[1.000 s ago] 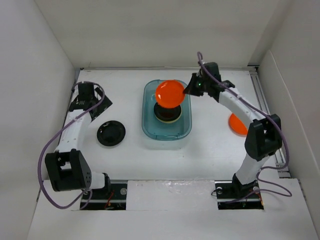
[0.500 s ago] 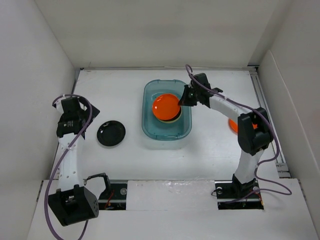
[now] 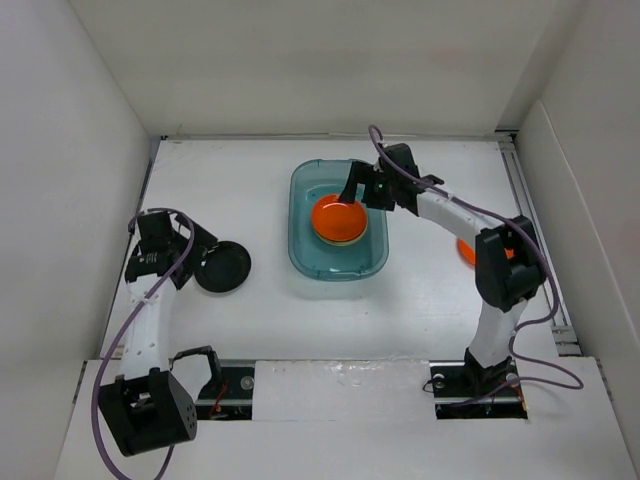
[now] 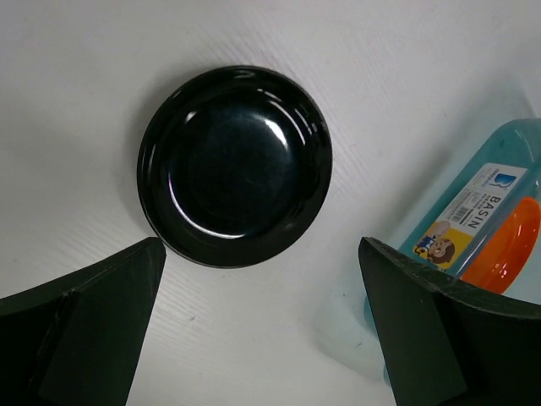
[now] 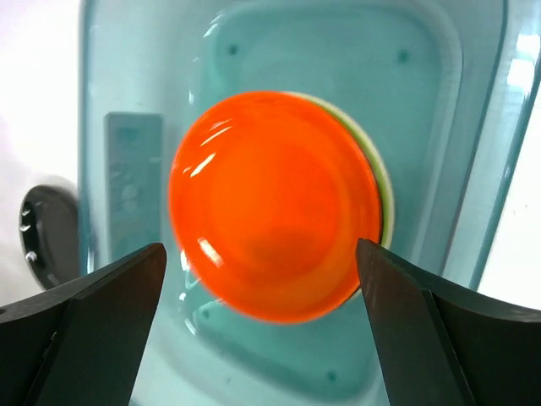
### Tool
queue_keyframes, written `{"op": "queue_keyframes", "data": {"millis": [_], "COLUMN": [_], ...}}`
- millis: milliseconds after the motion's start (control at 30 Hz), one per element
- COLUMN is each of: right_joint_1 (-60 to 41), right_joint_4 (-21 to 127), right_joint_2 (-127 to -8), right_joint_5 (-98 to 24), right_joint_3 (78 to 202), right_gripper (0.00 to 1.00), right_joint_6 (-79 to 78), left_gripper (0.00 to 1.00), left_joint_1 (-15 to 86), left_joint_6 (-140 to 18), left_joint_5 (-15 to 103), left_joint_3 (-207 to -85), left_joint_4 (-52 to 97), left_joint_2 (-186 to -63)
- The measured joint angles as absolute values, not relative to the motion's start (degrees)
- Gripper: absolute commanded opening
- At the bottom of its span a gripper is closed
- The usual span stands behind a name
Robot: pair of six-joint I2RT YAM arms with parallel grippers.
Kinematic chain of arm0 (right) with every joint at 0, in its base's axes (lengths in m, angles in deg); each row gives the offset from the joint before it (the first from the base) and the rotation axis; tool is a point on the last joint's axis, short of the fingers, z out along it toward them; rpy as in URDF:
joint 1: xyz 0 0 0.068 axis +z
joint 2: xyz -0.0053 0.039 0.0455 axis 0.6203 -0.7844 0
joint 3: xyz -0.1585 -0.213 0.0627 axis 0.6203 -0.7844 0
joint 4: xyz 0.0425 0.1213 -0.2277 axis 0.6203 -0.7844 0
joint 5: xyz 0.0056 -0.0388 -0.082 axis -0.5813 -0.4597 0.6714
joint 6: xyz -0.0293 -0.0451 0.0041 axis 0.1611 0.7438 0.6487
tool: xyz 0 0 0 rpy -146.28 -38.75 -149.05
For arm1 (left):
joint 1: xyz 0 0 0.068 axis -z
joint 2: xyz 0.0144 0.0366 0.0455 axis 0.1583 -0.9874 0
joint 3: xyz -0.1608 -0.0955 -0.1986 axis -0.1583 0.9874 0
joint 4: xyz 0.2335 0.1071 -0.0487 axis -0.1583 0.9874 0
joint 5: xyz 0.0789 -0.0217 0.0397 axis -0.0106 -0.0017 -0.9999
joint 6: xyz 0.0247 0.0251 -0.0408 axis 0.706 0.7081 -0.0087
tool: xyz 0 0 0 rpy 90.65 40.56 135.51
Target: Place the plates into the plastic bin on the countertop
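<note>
1. Since a second before, the right gripper (image 5: 260,247) had gone from pinching the orange plate (image 5: 275,207) above the plastic bin (image 3: 296,215) to standing wide apart over it. The plate had come down inside and rested on another whose pale green rim (image 5: 386,203) showed beneath it.
2. Meanwhile the left gripper (image 4: 262,245) had swung in toward the black plate (image 4: 235,165), which lay flat on the countertop (image 3: 260,170) to the left of the bin. Its jaws stood wide and empty, hovering just beside the plate.
3. The step in hand looked like the left arm's pick. It would do best to descend at the rim, one finger inside the dish and one outside, since a glossy shallow plate offers little else to pinch.
4. Closing should wait until the outer finger reached the countertop, or the plate might skid away.
5. The right arm would be wise to rise straight clear of the bin first. It could then turn to the second orange plate (image 3: 465,250), half hidden behind its own forearm on the right.
</note>
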State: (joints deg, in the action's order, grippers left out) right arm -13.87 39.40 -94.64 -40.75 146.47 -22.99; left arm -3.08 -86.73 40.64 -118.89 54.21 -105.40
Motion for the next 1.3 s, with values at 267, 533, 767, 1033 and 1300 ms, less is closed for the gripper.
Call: {"op": "queue_keyframes", "data": {"millis": [267, 533, 767, 1033, 1300], "right_joint_1": [-8.47, -2.98, -2.61, -2.63, -3.55], "right_joint_4": [38.98, 40.41, 40.73, 41.19, 42.2], "right_joint_2": [-79.78, -70.08, -66.54, -59.08, -55.37], "right_joint_5": [-34.87, -36.1, -39.49, -43.0, -46.61], "right_joint_3": [145.01, 143.17, 137.38, 135.72, 135.72], "right_gripper": [1.0, 1.0, 1.0, 1.0, 0.98], "right_joint_6": [-21.74, -21.76, -23.07, -24.12, -25.72], "left_gripper": [1.0, 1.0, 1.0, 0.91, 0.52], "left_joint_1": [-2.99, -2.99, -2.97, -2.99, -2.99], "left_joint_6": [-92.46, -97.13, -101.16, -103.87, -106.27], "left_joint_5": [41.69, 40.97, 42.41, 40.9, 40.69], "left_joint_3": [-113.53, -112.33, -105.29, -103.61, -102.73], "left_joint_4": [54.19, 55.89, 52.68, 48.44, 39.55], "left_joint_2": [-105.12, -101.34, -105.53, -108.46, -115.63]}}
